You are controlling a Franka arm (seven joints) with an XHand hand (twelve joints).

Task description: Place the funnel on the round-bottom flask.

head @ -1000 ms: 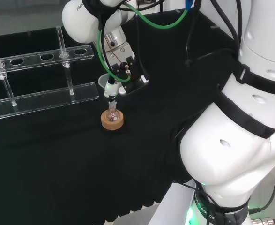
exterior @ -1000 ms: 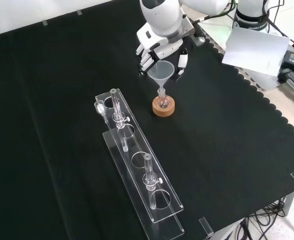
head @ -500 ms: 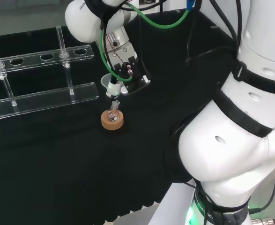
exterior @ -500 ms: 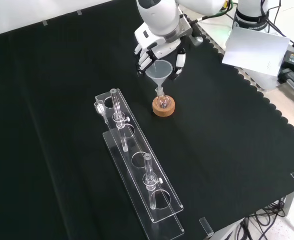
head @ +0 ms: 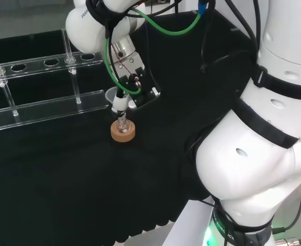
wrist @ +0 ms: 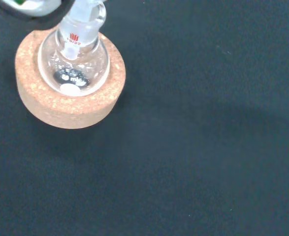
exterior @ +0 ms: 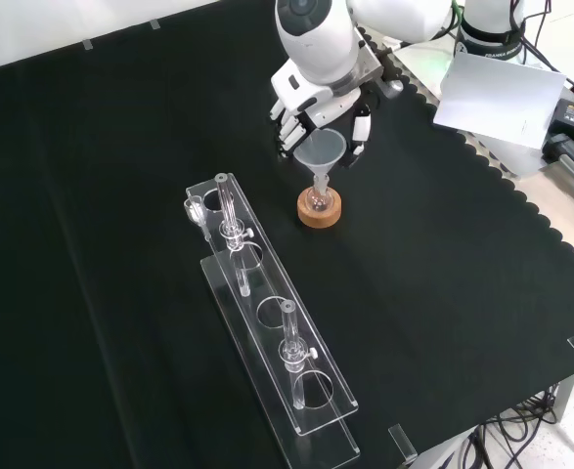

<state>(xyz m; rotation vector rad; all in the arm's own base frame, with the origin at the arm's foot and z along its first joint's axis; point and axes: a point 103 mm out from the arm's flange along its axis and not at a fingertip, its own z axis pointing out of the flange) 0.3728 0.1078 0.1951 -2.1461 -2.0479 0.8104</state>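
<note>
A small clear round-bottom flask (exterior: pixel 317 200) (head: pixel 122 124) (wrist: pixel 74 64) stands upright in a cork ring (exterior: pixel 322 212) (head: pixel 123 132) (wrist: pixel 60 105) on the black cloth. A clear funnel (exterior: pixel 321 151) (head: pixel 112 95) hangs right above it, and its stem reaches down to the flask's neck. The hand (exterior: pixel 316 98) (head: pixel 134 82) comes in from the front view's top, with fingers and thumb curled round the funnel's cone. Whether the stem's tip is inside the neck I cannot tell.
A long clear rack (exterior: pixel 267 313) (head: pixel 42 87) with glass tubes lies left of the flask in both the front and head views. A white sheet (exterior: pixel 502 93) lies past the cloth's scalloped edge at the front view's top right. The arm's white links (head: pixel 258 154) loom at the head view's right.
The hand has carried the funnel down and slightly right in the front view, closer over the flask. Flask and cork ring have stayed put.
</note>
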